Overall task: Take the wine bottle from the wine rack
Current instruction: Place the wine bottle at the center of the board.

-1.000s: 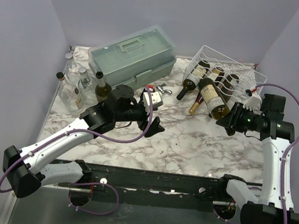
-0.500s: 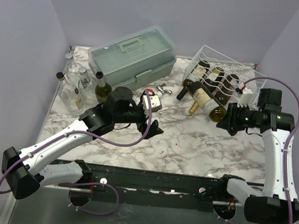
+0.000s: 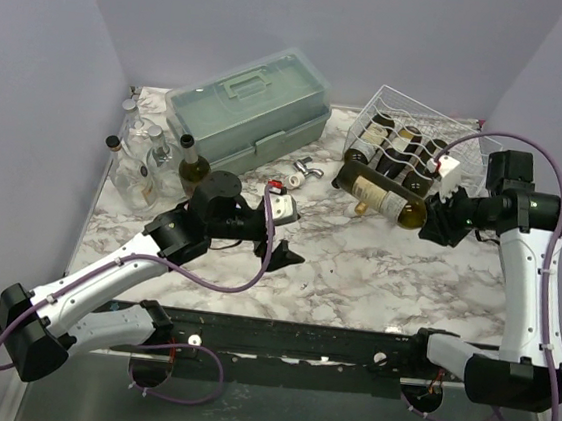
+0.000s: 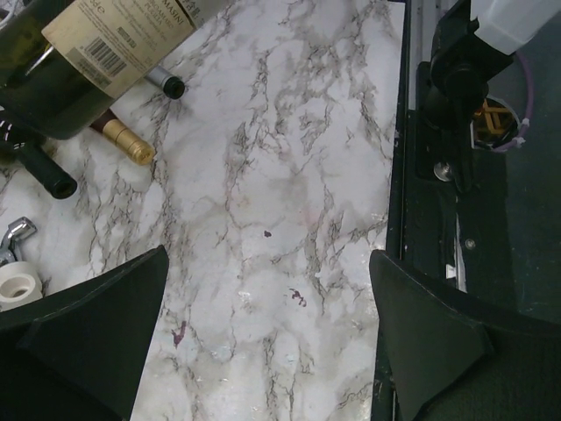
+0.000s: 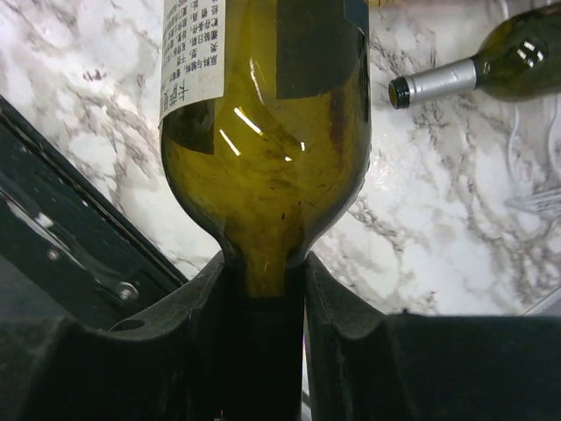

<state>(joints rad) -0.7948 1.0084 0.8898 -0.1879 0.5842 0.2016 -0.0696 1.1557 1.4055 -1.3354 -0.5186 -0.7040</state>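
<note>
Right fingers (image 5: 166, 333) pinch wine bottle (image 5: 263, 149) neck, plain only at wrist; left fingers (image 4: 88, 342) spread; overhead: bottle beside wine rack (image 3: 421, 120).

Wine bottle (image 5: 263, 132) neck hidden in right tool (image 5: 263, 285)

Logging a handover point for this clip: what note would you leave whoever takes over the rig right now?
Left tool: open, empty, over the marble table.
Right tool: shut on the neck of the dark green glass wine bottle.
Bottle hangs in front of the white wire wine rack, apparently out of its cradle.
To do: carry it clear and set it down.
</note>
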